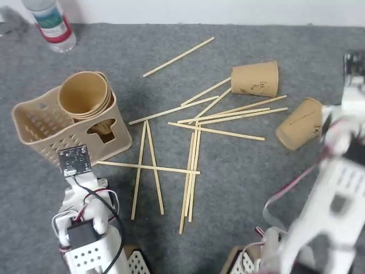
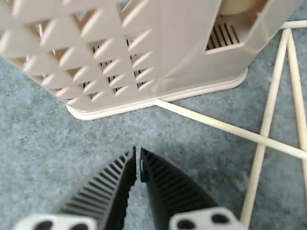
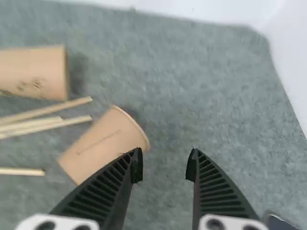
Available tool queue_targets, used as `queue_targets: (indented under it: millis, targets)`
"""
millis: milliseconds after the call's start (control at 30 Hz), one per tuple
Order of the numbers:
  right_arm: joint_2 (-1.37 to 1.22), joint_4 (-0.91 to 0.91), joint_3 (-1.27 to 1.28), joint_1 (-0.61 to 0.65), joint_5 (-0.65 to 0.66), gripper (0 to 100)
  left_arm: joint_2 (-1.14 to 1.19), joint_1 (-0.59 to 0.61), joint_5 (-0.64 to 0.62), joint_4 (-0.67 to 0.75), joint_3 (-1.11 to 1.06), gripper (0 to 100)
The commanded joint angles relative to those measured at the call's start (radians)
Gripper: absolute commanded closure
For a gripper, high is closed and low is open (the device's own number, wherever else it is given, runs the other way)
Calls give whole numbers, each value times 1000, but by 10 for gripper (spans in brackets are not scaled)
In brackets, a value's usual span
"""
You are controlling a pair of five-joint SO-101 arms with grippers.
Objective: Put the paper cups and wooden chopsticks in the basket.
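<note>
High view: two loose cups lie on their sides on the mat [image 1: 239, 188], a far cup [image 1: 255, 79] and a near cup [image 1: 299, 123]. Nested cups [image 1: 84, 94] stand in the basket [image 1: 34, 128]; I cannot count them. About fourteen chopsticks [image 1: 194, 165] lie scattered between basket and loose cups. My left gripper [image 2: 138, 165] hangs by the basket's wall, jaws pressed together on nothing. My right gripper [image 3: 164, 165] is spread, with the near cup just beside one finger. One bottle [image 1: 52, 23] stands beyond the basket.

Bottle [image 1: 52, 23] neck past the frame edge
</note>
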State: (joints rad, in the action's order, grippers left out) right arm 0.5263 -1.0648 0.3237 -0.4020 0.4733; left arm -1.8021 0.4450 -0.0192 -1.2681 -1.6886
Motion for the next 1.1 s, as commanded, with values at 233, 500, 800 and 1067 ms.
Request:
queue_targets:
  millis: [233, 500, 800, 1067]
  targets:
    - [-582, -68, -408, -54, 351, 832, -18, -6, -5, 6, 5, 983]
    - [-696, -84, -499, -22, 565, 833, -18, -6, -5, 6, 5, 983]
    - [-708, -165, -526, 68, 646, 833, -18, -6, -5, 6, 5, 983]
    - [-848, -160, -569, 56, 644, 833, -18, -6, -5, 6, 5, 983]
